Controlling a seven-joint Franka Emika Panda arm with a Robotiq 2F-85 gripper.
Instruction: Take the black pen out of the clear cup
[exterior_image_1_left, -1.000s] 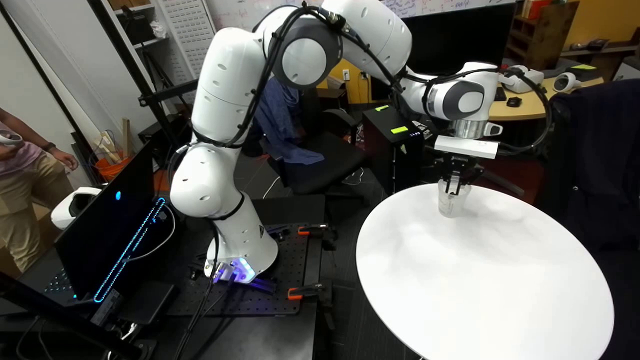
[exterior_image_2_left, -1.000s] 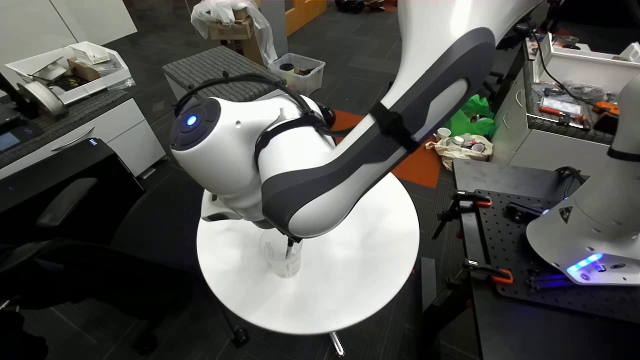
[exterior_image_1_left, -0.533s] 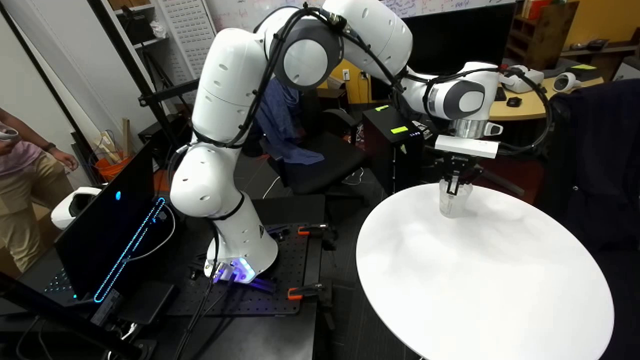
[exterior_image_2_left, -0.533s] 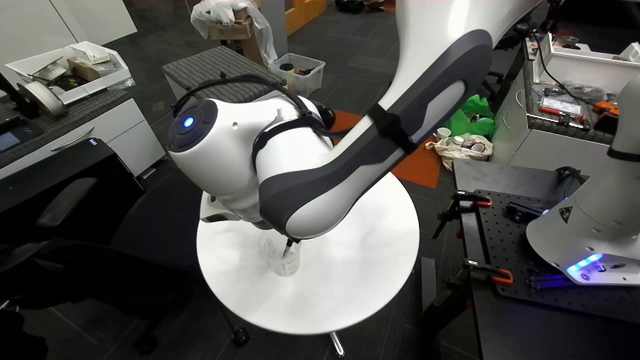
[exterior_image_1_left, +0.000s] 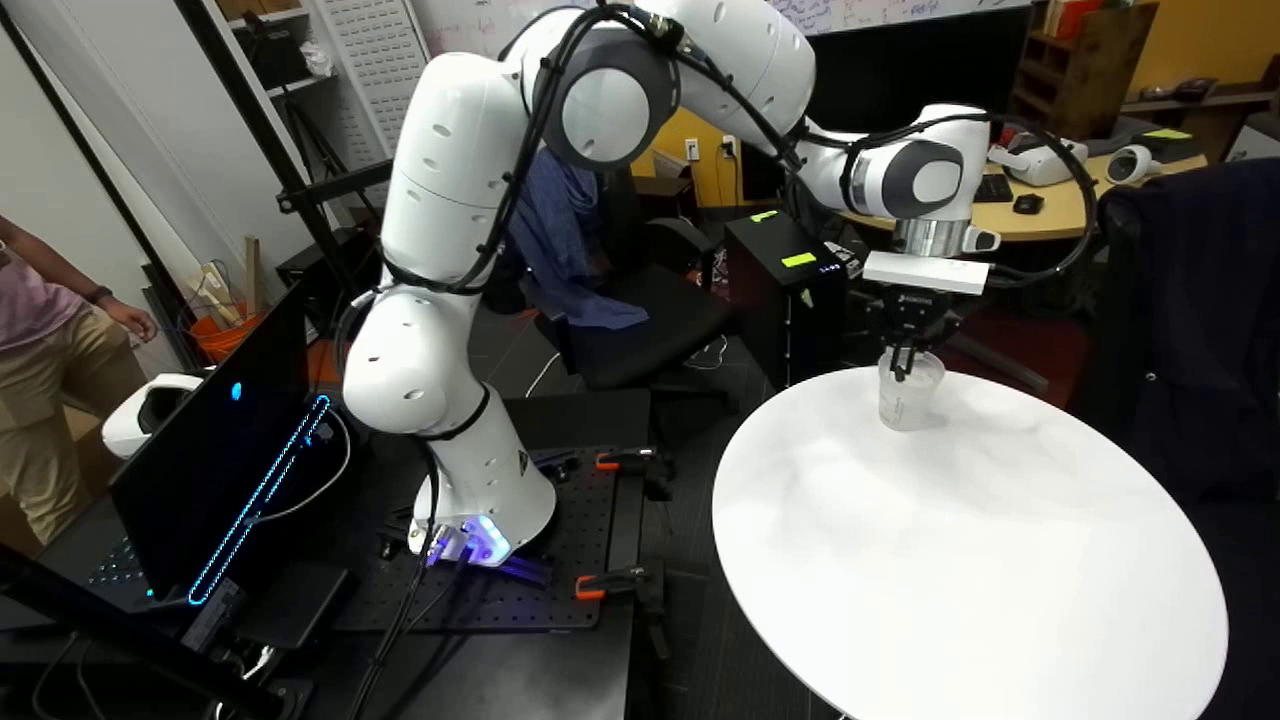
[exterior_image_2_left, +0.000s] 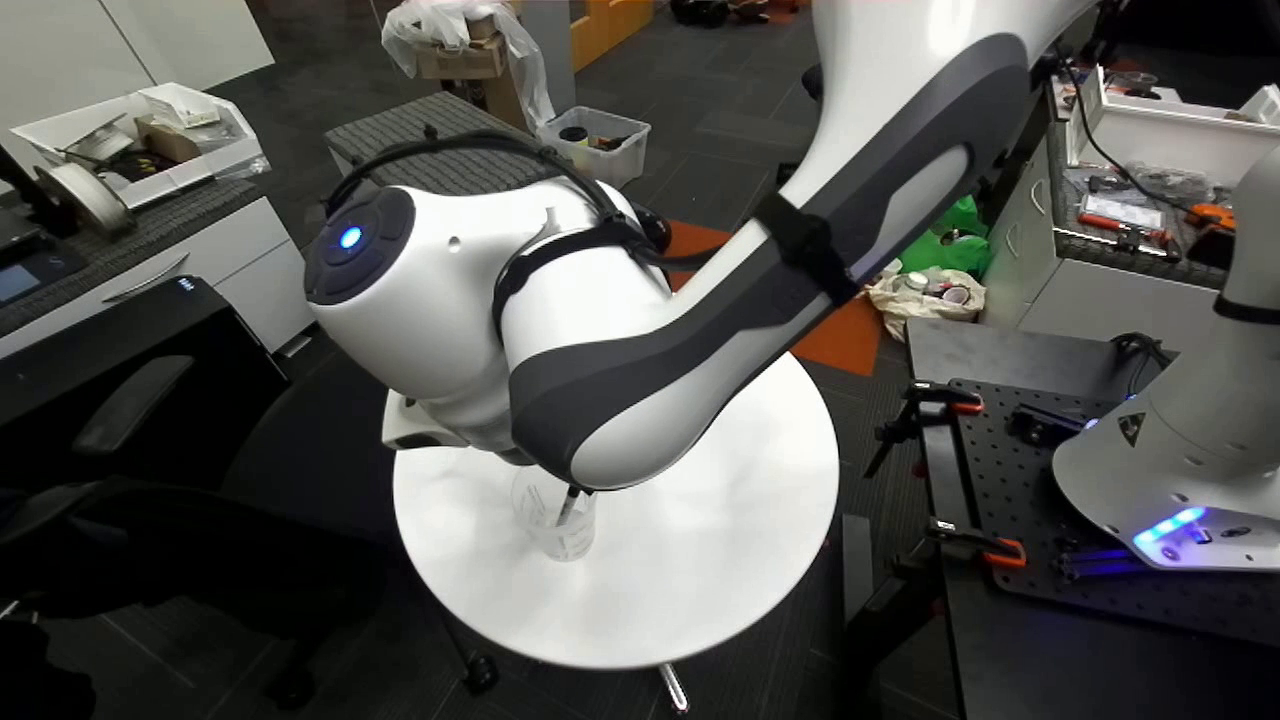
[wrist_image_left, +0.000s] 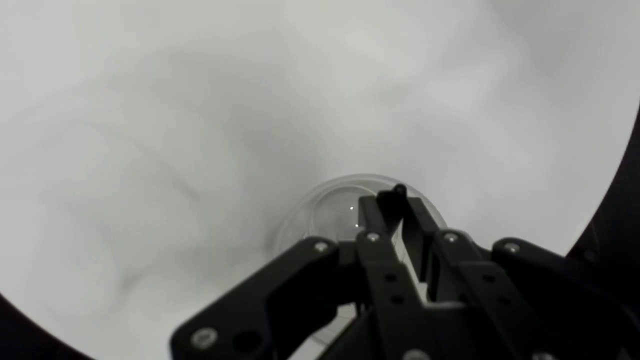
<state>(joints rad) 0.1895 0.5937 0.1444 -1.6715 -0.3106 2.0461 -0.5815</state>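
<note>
The clear cup (exterior_image_1_left: 908, 400) stands upright on the round white table; it also shows in an exterior view (exterior_image_2_left: 562, 538) and under the fingers in the wrist view (wrist_image_left: 330, 210). My gripper (exterior_image_1_left: 902, 362) is at the cup's rim, on one side of the opening. In the wrist view my gripper (wrist_image_left: 392, 207) is closed on a dark stick with a round end, the black pen (wrist_image_left: 399, 190). In an exterior view the black pen (exterior_image_2_left: 569, 503) slants down from under the arm into the cup. The arm hides the fingertips there.
The round white table (exterior_image_1_left: 980, 560) bears the cup. A black tower computer (exterior_image_1_left: 790, 290) and a chair (exterior_image_1_left: 650, 325) stand beside the table. A dark bench with clamps (exterior_image_2_left: 1000, 545) carries the robot base.
My gripper has risen, so its fingertips sit higher at the cup's rim than before. The pen looks more tilted, and the cup has shifted very slightly.
</note>
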